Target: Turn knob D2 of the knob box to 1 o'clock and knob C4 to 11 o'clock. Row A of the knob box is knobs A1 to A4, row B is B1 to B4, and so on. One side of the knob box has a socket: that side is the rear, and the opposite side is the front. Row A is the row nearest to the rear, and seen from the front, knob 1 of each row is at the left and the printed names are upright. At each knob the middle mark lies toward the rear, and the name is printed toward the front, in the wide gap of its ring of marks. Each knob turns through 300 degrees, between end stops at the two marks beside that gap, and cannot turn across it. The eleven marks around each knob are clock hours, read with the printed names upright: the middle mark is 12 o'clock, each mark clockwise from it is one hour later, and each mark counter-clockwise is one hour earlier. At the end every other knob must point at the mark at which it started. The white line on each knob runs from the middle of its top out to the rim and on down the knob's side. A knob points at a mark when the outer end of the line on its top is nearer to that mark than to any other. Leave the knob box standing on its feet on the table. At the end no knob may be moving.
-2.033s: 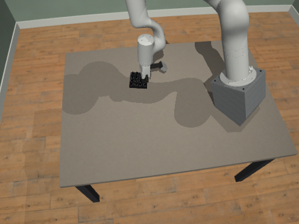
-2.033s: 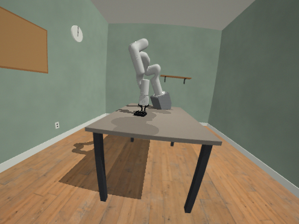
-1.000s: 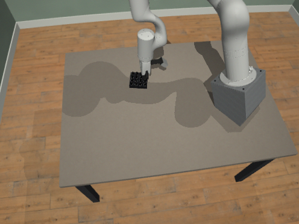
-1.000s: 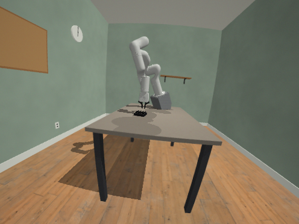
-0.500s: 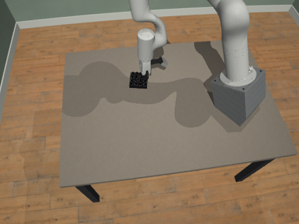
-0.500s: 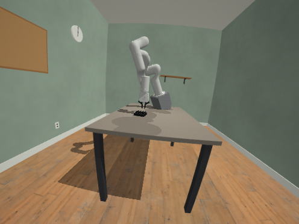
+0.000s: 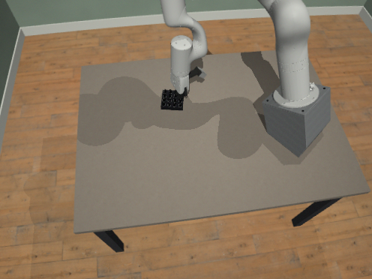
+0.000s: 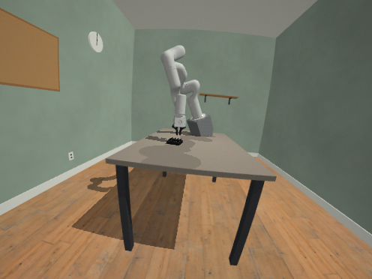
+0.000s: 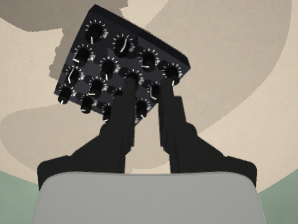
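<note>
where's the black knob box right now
In the top view, the square black knob box sits on the grey-brown table, left of the angular grey arm pedestal, just beside the black gripper fingers.

Room, single, kind not settled: we find no shop goods or kitchen fittings to name it by, and would enter it as a plain robot workroom or lab. Walls, muted green, with pale baseboard [image 7: 112,19] [image 8: 15,199]. Floor [image 7: 49,247] [image 8: 202,225], orange-brown wood planks. Wall clock [image 8: 95,41], round, white-faced. Board [image 8: 30,50], tan, wood-edged, hung on the same wall. Outlet [image 8: 71,156], low, below these. Shelf [image 8: 218,96], narrow, wooden, on two dark brackets, far wall. Table, one, grey-brown surface [image 7: 150,187] [image 8: 225,161], dark legs. Robot arm [image 7: 294,71] [image 8: 173,76], white, on a grey angular pedestal [image 7: 285,131] [image 8: 200,127], our main sign of a lab.
</note>
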Controlling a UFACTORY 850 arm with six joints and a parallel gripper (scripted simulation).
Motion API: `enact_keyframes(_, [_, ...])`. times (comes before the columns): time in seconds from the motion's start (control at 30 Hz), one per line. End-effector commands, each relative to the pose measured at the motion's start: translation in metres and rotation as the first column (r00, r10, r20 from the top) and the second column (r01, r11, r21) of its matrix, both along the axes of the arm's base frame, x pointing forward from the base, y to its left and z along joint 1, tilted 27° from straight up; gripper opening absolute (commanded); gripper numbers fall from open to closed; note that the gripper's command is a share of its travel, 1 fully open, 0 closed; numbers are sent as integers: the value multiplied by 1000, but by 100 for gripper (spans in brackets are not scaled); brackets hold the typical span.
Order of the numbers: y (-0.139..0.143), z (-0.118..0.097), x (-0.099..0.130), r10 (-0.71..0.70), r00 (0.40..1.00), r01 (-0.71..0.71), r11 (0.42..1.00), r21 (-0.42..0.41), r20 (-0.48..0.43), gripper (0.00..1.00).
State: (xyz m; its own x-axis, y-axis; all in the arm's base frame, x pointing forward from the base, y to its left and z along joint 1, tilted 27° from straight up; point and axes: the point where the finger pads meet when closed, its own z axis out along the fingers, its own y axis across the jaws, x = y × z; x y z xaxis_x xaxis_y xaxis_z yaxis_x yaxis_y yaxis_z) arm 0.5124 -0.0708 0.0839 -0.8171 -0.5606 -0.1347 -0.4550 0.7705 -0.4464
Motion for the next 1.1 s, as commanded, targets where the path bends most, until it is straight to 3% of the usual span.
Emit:
enact_keyframes(0.0, [1, 1, 2, 130, 990, -133, 990, -55, -62, 19])
enact_keyframes(0.3, [3, 3, 5, 363, 915, -387, 913, -127, -173, 19])
enact_keyframes(0.37, [3, 3, 5, 363, 915, -387, 913, -127, -173, 19])
enact_keyframes(0.87, [6, 6, 10, 663, 642, -756, 632, -172, -386, 19])
enact_keyframes(0.93, [6, 6, 10, 663, 642, -756, 632, -172, -386, 19])
enact_keyframes(1.0, [7, 7, 11, 706, 562, -819, 549, -168, -432, 19])
enact_keyframes(1.07, [7, 7, 12, 719, 530, -840, 517, -164, -449, 19])
